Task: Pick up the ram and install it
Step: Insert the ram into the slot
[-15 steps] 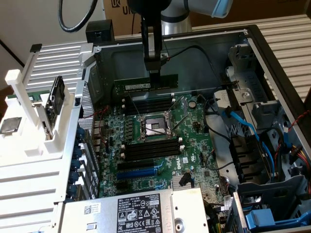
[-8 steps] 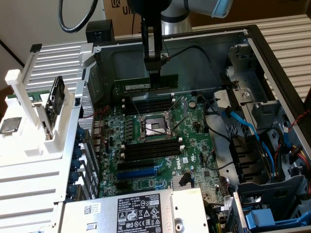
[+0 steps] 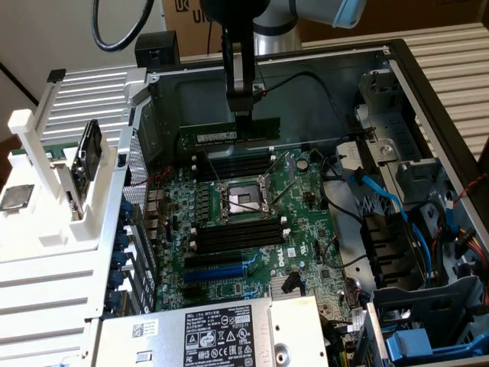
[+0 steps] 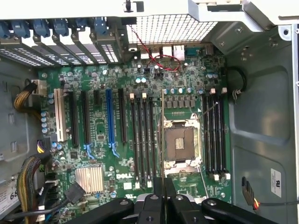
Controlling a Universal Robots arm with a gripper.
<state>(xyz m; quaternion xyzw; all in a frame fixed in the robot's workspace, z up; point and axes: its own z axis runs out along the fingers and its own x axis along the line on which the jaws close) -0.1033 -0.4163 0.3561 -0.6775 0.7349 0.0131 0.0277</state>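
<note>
One ram (image 3: 206, 135) is clamped in the gripper (image 3: 243, 121). The jaws are closed to a narrow gap on the stick's upper edge, near mid-length. In the exterior view, the ram hangs lengthwise over the far bank of memory slots (image 3: 233, 164), clear of the motherboard (image 3: 306, 229).

In the wrist view, the ram (image 4: 162, 135) appears edge-on beyond the gripper (image 4: 162, 189). It runs along the side of the processor socket (image 4: 181, 140) and does not line up with any slot.

Probable faults:
- Lateral offset. The stick would land on a slot wall or the socket frame.
- Tilt. In the exterior view, one end sits slightly lower and would seat first.
- Reversed notch. Orientation cannot be confirmed.
- Slot end clips. Their position cannot be determined.
- Slip. The grip is narrow and central, so the stick may pivot under load.
</note>
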